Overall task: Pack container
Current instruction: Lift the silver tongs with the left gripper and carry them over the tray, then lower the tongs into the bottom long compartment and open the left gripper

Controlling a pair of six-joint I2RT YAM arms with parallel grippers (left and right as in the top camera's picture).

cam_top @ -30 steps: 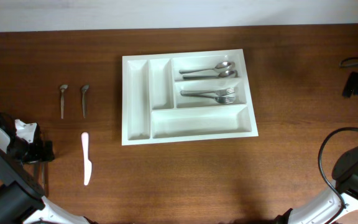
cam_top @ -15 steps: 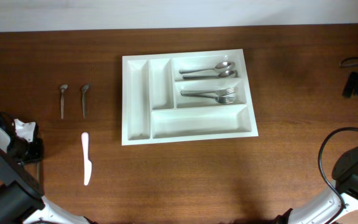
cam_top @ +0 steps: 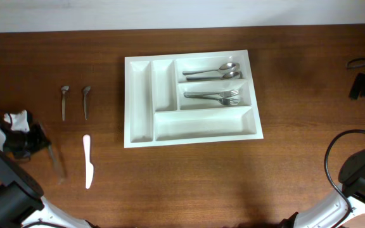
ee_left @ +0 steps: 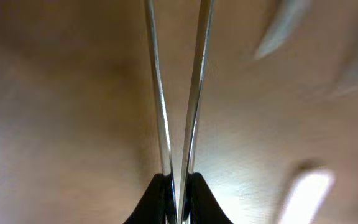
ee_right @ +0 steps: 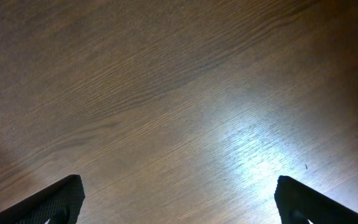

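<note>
Cutlery is seen in two long compartments of the container (cam_top: 201,124), the large white tray set flat near the middle of the wooden table (cam_top: 284,164). Two spoons (cam_top: 211,71) are laid in the uppermost long compartment and forks (cam_top: 214,96) in the one below it, all with their heads toward the right. Well to the left of the tray, two short metal utensils (cam_top: 86,101) are laid side by side but apart, and a white knife (cam_top: 88,161) is laid just below them, lengthwise. The left gripper (cam_top: 30,140) is found at the left edge of the table, well apart from the tray. In the left wrist view its black fingers (ee_left: 157,196) are closed tight on two thin metal pieces (ee_left: 159,93), which are pinched together at the tips and spread slightly farther out. Whether these are blades or handles cannot be told, and from overhead they are shown only as a blurred streak. The right gripper (ee_right: 182,202) is held over bare wood with its fingertips set wide apart
</note>
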